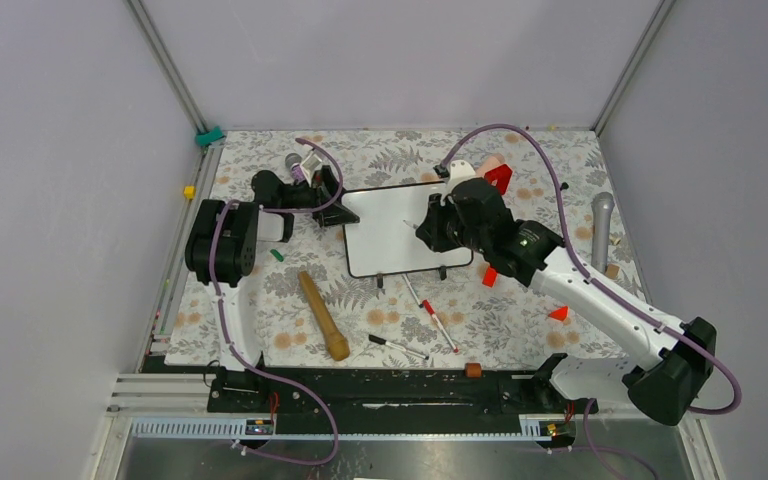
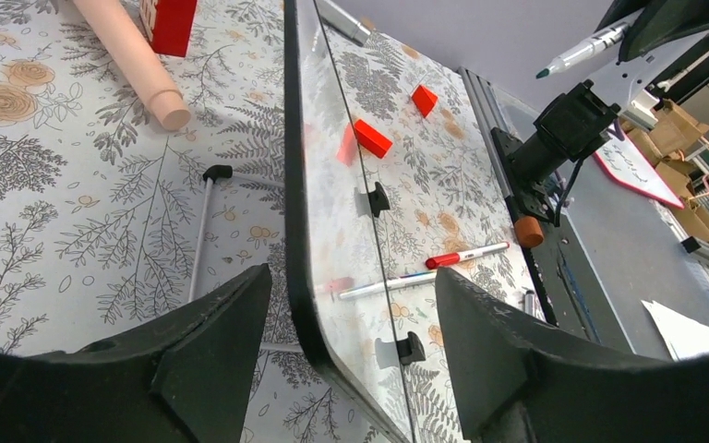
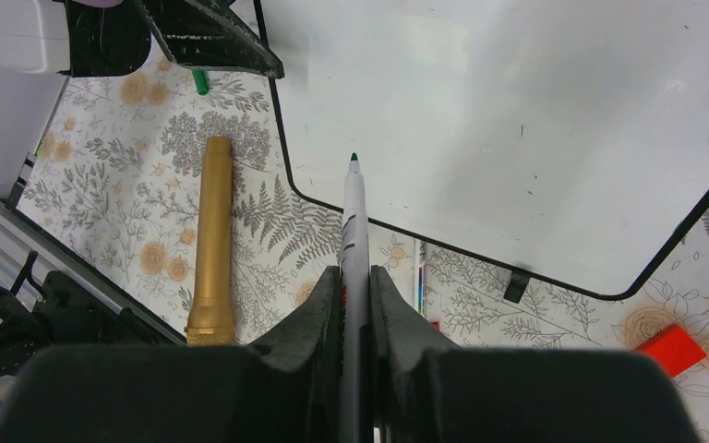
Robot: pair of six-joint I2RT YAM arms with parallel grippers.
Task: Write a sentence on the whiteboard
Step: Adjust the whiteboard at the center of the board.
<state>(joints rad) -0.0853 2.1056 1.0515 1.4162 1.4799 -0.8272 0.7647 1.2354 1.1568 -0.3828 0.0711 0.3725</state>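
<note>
The whiteboard [image 1: 400, 235] stands tilted on the floral table, its white face blank; no green sentence shows on it. It also shows in the right wrist view [image 3: 517, 120] and nearly edge-on in the left wrist view [image 2: 332, 185]. My left gripper [image 1: 332, 205] [image 2: 353, 277] is open, one finger on each side of the board's left edge, not pressing it. My right gripper [image 1: 432, 228] [image 3: 355, 269] is shut on a white marker [image 3: 354, 221] with a green tip. The tip points at the board's near left part and seems held above it [image 2: 582, 53].
A gold microphone [image 1: 322, 315] lies in front of the board on the left. A red-capped marker [image 1: 438, 322] and a black pen [image 1: 397, 346] lie in front. Red blocks [image 1: 489, 276] [image 1: 559, 313] sit to the right. A grey microphone [image 1: 601, 225] is far right, a green cap [image 1: 276, 255] left.
</note>
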